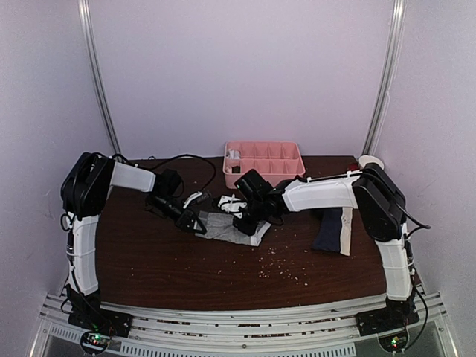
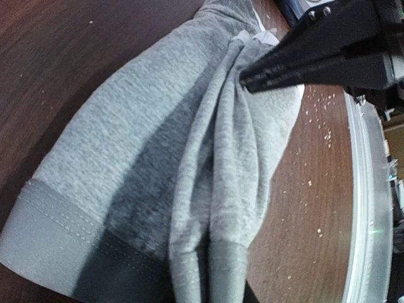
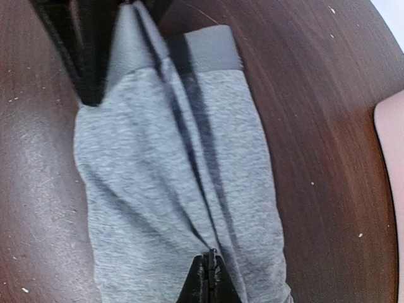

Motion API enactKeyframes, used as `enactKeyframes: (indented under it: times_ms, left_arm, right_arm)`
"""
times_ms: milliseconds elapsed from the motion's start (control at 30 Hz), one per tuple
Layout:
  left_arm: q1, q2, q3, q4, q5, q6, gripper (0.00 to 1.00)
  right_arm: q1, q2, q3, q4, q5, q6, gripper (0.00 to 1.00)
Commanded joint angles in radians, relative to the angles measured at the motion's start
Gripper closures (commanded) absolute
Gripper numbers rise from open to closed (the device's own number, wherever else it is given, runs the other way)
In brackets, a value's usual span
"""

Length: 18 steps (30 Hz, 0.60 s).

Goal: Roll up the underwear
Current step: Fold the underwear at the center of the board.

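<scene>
While the left pincer point(image 1: 195, 222) and right pincer point(image 3: 207, 273) are clamping opposite ends of the grey boxer briefs point(image 1: 227, 229), lengthwise folding is seemingly proceeding; rolling is next calling for a flattened strip.

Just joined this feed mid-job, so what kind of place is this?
Probably a lab test booth, not a home: bare white walls with metal corner rails, two robot arms mounted at a brown table, grey underwear pinched between them.
</scene>
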Motion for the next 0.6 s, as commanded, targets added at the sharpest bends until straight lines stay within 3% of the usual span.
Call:
enactKeyframes:
  times_ms: [0,333,567]
  left_arm:
    - [0.013,0.02,0.012,-0.026,-0.049,0.002,0.78]
    - [0.014,-0.013,0.015,0.015,-0.091,-0.041,0.53]
    - [0.013,-0.023,0.011,0.069,-0.151,-0.069,0.44]
  right_arm:
    - [-0.034,-0.004,-0.017,0.02,0.046,0.033,1.0]
    - [-0.066,0.026,-0.044,0.018,0.03,0.039,1.0]
    - [-0.07,0.028,-0.04,0.016,0.04,0.049,1.0]
